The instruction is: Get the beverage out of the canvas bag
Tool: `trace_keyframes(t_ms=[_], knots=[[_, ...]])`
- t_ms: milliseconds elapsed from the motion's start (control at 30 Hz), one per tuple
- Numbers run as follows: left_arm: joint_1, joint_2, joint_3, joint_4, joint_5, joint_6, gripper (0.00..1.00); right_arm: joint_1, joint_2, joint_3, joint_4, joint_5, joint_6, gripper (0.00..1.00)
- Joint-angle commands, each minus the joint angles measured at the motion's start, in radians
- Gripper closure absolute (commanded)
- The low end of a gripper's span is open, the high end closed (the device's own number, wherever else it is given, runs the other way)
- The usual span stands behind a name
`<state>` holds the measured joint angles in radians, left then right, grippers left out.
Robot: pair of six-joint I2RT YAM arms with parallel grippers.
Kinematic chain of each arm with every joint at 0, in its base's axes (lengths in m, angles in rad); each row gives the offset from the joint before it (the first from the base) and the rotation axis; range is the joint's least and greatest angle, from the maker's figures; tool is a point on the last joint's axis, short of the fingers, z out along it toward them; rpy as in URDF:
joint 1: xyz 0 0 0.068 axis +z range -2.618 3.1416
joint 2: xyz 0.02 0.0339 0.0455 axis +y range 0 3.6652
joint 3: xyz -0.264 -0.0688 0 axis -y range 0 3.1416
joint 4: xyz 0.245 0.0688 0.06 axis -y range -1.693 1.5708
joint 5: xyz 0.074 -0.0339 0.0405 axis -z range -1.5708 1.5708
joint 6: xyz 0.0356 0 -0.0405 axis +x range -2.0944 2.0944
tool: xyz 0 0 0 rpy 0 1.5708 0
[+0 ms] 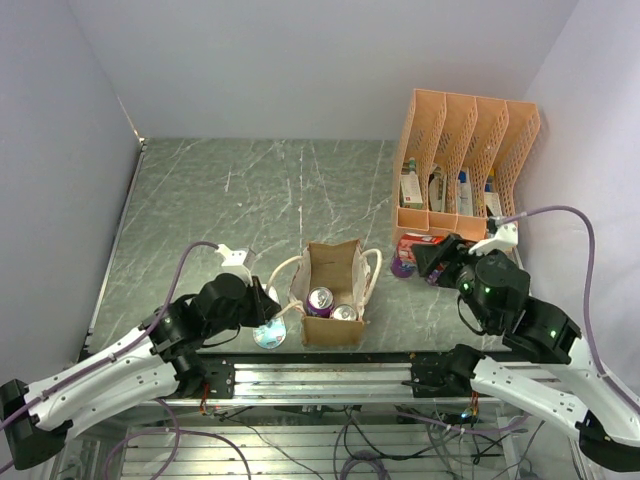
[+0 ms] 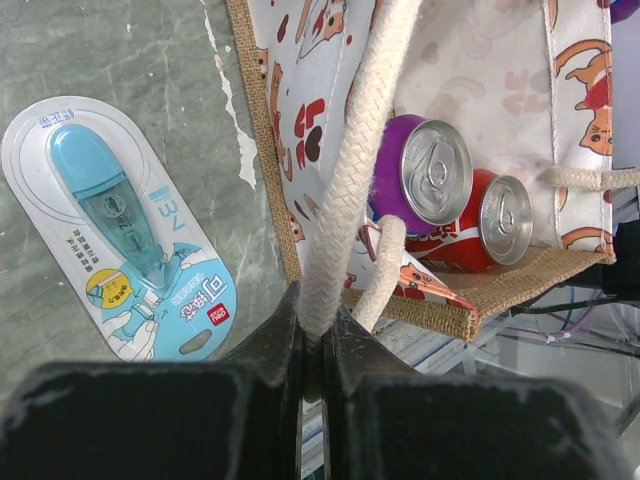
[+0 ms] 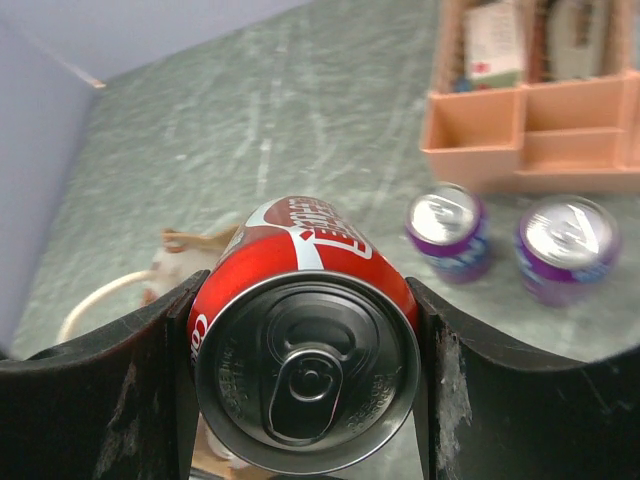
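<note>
The tan canvas bag [image 1: 333,290] stands open at the near middle of the table. A purple can [image 1: 320,300] and a red can [image 2: 490,225] stand inside it. My left gripper [image 2: 318,335] is shut on the bag's cream rope handle [image 2: 350,170] at the bag's left side [image 1: 270,302]. My right gripper [image 3: 305,360] is shut on a red cola can [image 3: 305,340]. It holds the can above the table to the right of the bag [image 1: 425,255]. In the right wrist view, the bag [image 3: 190,250] shows behind the can at lower left.
Two purple cans [image 3: 450,235] [image 3: 565,245] stand on the table in front of the orange file organizer [image 1: 465,160]. A blue correction-tape pack [image 2: 120,230] lies left of the bag. The table's near edge rail [image 1: 330,365] lies just below the bag.
</note>
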<state>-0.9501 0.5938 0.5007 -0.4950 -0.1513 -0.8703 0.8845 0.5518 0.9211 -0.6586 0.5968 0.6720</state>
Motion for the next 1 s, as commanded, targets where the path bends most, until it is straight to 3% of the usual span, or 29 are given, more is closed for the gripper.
trace_keyframes(t_ms=[0, 167, 300, 467, 700, 967], knots=[[0.003, 0.021, -0.002, 0.039, 0.036, 0.019, 0.93, -0.002, -0.025, 0.026, -0.188, 0.235, 0.162, 1.0], [0.003, 0.051, -0.002, 0.066, 0.049, 0.022, 0.93, -0.002, 0.02, -0.024, -0.267, 0.284, 0.28, 1.0], [0.002, 0.054, 0.002, 0.06, 0.046, 0.024, 0.93, -0.001, 0.1, -0.094, -0.363, 0.341, 0.468, 1.0], [0.003, 0.041, 0.002, 0.052, 0.04, 0.02, 0.93, -0.001, 0.242, -0.176, -0.38, 0.299, 0.636, 1.0], [0.003, 0.024, 0.002, 0.023, 0.029, 0.019, 0.93, -0.001, 0.476, -0.177, -0.336, 0.237, 0.664, 1.0], [0.002, 0.007, -0.002, 0.007, 0.021, 0.016, 0.93, -0.001, 0.525, -0.196, -0.228, 0.181, 0.642, 1.0]])
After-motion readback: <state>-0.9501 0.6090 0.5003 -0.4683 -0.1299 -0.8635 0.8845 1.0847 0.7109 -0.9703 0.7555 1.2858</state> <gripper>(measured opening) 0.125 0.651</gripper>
